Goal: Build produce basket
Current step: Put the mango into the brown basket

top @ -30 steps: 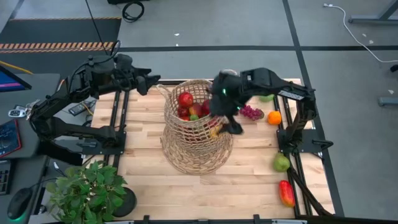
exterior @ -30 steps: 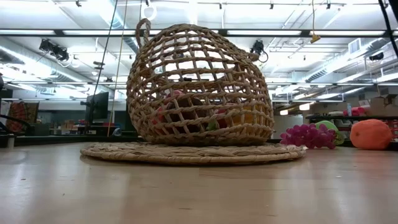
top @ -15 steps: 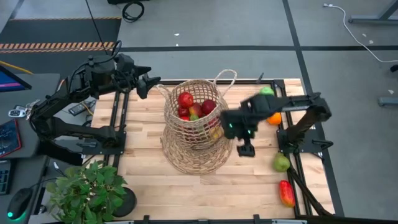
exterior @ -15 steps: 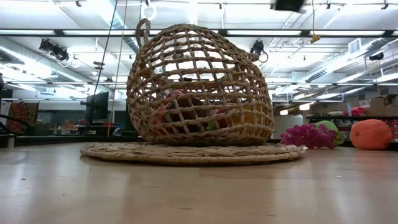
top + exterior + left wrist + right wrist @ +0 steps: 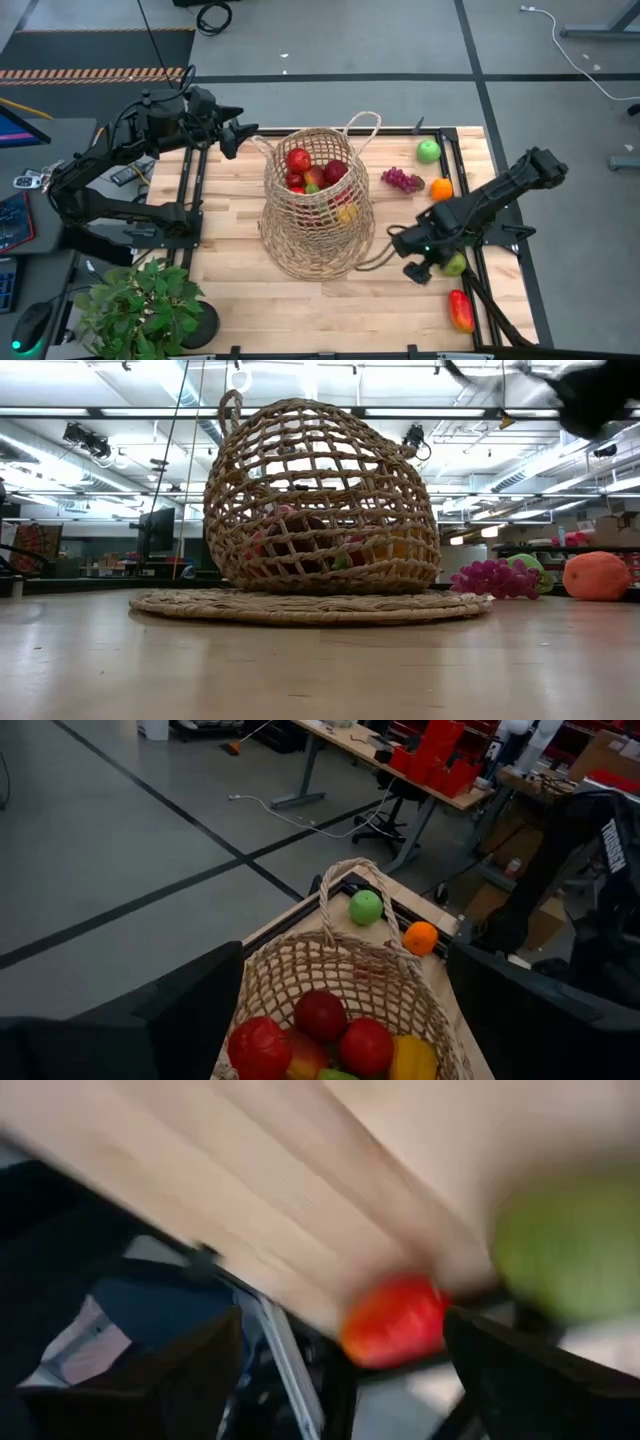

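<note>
Currently, step: fetching more produce. My right gripper [image 5: 415, 268], fingers spread and empty, hovers beside the green mango-like fruit [image 5: 455, 263] near the table's right edge. The tall tan open-weave wicker basket [image 5: 315, 215] stands mid-table, partly filled. Next: close squarely on the fruit. My left gripper [image 5: 232, 135] waits spread to the left of the basket.

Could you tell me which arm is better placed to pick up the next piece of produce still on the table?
The right. Its pincer sits beside the green fruit and near the red pepper, while the left pincer waits by the basket, far from all loose pieces.
</note>
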Tool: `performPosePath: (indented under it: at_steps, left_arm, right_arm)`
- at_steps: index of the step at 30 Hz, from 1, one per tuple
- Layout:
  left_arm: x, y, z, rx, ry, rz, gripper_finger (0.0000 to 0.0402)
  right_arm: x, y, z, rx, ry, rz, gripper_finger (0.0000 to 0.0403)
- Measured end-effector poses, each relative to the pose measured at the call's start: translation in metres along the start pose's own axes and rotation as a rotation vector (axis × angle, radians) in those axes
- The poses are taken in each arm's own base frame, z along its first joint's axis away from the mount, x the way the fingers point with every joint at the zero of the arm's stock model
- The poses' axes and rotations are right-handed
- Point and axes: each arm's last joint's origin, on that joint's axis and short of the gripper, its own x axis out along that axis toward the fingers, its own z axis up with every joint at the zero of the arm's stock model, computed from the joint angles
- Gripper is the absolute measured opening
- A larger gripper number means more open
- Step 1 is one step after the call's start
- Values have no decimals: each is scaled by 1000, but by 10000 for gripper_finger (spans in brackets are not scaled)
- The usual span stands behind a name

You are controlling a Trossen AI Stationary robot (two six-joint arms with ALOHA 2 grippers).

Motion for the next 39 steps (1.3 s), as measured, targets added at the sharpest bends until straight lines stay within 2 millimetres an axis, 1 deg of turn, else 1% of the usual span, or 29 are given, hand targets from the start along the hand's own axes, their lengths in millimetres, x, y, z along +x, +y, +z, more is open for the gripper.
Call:
performPosePath:
  at_steps: [2, 7, 13, 16, 20, 25, 28, 33, 39]
  left_arm:
    - [0, 0, 0, 0, 0, 0, 357]
    - [0, 0, 0, 0, 0, 0, 357]
    - [0, 0, 0, 0, 0, 0, 357]
    - [0, 0, 0, 0, 0, 0, 357]
    - [0, 0, 0, 0, 0, 0, 357]
    - [0, 0, 0, 24, 0, 0, 357]
    - [0, 0, 0, 71, 0, 0, 357]
    - [0, 0, 0, 70, 0, 0, 357]
    - [0, 0, 0, 70, 0, 0, 357]
  right_arm:
    - [16, -9, -4, 88, 74, -51, 349]
    - [44, -14, -11, 105, 148, -56, 358]
    - [67, -15, -16, 171, 167, -13, 363]
    - [76, -19, -21, 224, 174, -47, 363]
    - [83, -24, -28, 246, 174, -92, 362]
    - [90, -27, -32, 227, 180, -97, 359]
    - [93, -29, -33, 229, 160, -103, 359]
    - [95, -32, -31, 228, 129, -109, 358]
    - [99, -34, -29, 140, 129, -90, 358]
